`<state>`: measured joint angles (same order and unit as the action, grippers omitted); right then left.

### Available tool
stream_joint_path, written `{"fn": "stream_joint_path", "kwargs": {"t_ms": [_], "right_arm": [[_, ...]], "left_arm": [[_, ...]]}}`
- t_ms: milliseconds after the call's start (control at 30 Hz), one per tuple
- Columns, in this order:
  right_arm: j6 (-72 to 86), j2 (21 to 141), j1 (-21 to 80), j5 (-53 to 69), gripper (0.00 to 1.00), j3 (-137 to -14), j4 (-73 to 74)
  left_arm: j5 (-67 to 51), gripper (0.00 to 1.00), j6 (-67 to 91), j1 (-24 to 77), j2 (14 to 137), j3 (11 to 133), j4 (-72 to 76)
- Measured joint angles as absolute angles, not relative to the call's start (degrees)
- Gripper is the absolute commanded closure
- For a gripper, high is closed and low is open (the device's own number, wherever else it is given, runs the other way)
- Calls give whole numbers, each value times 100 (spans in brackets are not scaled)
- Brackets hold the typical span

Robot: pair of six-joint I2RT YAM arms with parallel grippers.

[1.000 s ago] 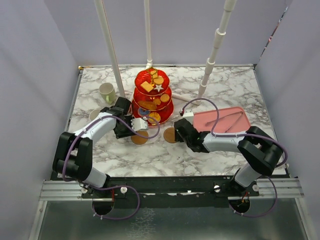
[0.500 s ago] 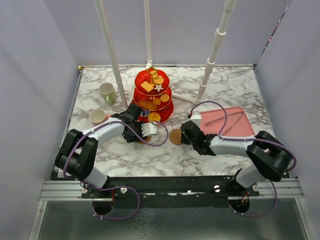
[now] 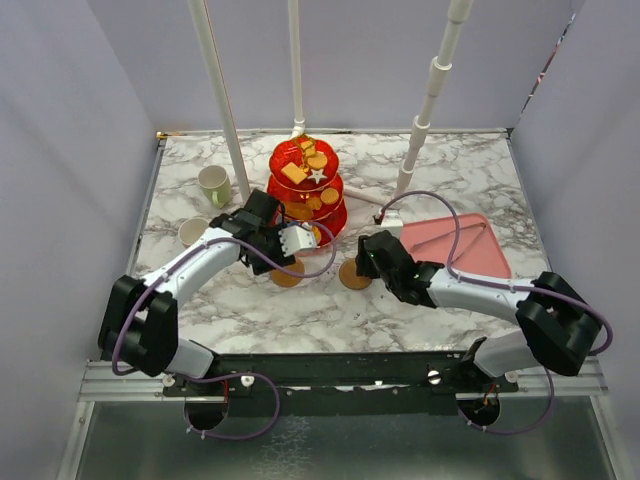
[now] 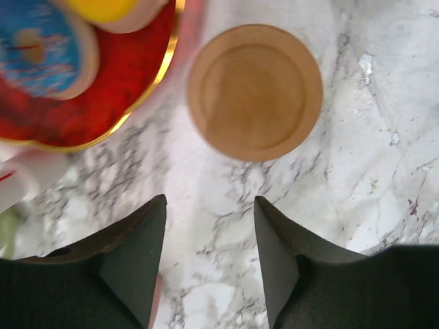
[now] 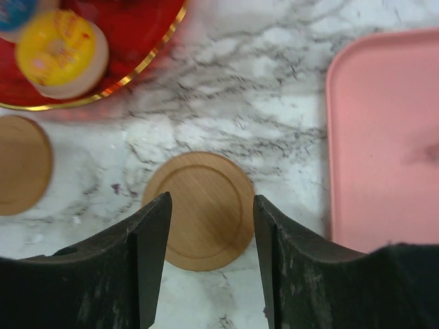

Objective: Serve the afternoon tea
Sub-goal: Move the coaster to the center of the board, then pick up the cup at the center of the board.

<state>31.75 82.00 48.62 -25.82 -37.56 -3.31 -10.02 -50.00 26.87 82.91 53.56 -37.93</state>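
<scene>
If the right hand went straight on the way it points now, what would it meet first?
The right hand would likely meet the brown round coaster lying on the white marble tabletop, framed between its open fingers; how far off is unclear.

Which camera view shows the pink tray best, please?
The top external view: nearly the whole pink tray is visible there, crossed by a cable and partly covered by the right arm. The right wrist view shows only one end of it; the left wrist view shows none.
</scene>
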Motion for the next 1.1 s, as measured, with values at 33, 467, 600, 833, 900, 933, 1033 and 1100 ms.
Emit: {"fn": "stream_joint_path", "kwargs": {"t_ms": [33,467,600,833,900,933,1033,1100], "right_arm": [[3129,8090,4862,-2574,43,-3804,-331],[2718,7393,4864,-2110,41,-3927,-340],[2635,7382,4864,-1951,40,-3927,-353],[2536,7382,4864,-1785,40,-3948,-336],[2532,7382,4864,-1769,40,-3988,-329],[2523,7382,4864,-1765,40,-4025,-329],[2512,7380,4864,-1765,41,-4091,-329],[2512,7356,4864,-1765,41,-4095,-316]], "left_arm": [[-1007,39,-4989,2630,8180,5502,-3911],[-1127,35,-5111,244,7808,7067,-5419],[-1216,38,-5019,-445,7981,7808,-5603],[-1234,42,-4558,-1461,8632,8088,-5301],[-1234,47,-4394,-1579,8899,8086,-5179],[-1232,50,-4338,-1603,9006,8084,-5124],[-1216,54,-4108,-1629,9400,8075,-4960],[-1223,56,-3999,-1638,9572,8040,-4871]]}}
